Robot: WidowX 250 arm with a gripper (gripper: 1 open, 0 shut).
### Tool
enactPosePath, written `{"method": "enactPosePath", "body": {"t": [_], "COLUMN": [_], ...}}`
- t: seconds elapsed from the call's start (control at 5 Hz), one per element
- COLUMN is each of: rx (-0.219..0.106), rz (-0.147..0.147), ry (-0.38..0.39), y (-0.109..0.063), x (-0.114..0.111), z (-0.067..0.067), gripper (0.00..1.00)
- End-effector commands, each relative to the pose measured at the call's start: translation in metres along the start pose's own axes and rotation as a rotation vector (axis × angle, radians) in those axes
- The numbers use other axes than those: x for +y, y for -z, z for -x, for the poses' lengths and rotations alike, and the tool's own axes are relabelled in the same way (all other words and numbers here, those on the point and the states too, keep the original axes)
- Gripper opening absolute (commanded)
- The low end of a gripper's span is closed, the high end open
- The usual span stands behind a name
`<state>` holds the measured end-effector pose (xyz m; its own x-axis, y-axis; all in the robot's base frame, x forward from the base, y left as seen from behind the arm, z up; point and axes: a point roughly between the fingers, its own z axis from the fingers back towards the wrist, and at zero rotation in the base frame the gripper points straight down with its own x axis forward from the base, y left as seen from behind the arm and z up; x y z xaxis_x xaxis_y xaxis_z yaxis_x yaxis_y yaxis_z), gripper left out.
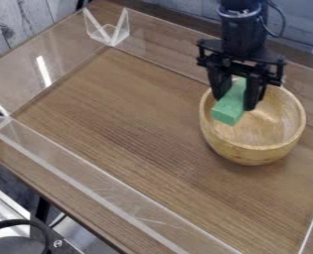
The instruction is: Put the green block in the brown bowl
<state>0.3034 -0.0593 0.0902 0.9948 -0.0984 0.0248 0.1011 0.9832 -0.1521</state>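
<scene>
1. The hand (237,91) points straight down, its 2 dark fingers clamped on the green block (231,104), which hangs tilted between them with its lower end lowest.

2. The block is in the air, over the brown bowl (285,129). In this view it overlaps the bowl's left rim and inner wall; whether it sits fully over the hollow or partly over the rim I cannot tell.

3. Progress, as I judge it: the pick-up and most of the carry are done. Left to do: centre the block over the hollow if needed, lower it a little, open the fingers, and lift clear.

4. The bowl appears to hold nothing else, so the hollow is free to receive the block. The thick rim is the 1 thing to mind, since a block dropped on it could tip outward.

5. Around: the wooden bench (105,129) carries only the bowl, clear plastic walls (46,159) border it, and a small clear bracket (108,26) stands at the far corner, well apart from the bowl. Nothing blocks the drop.
</scene>
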Motion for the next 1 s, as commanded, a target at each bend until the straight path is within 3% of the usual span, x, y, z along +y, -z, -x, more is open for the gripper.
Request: {"method": "enactPosePath", "body": {"t": [0.0, 0.8], "rx": [-0.059, -0.032], "rz": [-0.002, -0.02], "ry": [0.028, 0.065], "y": [-0.01, 0.013], "x": [-0.009, -0.019], "z": [-0.014, -0.023], "gripper": [0.0, 0.0]}}
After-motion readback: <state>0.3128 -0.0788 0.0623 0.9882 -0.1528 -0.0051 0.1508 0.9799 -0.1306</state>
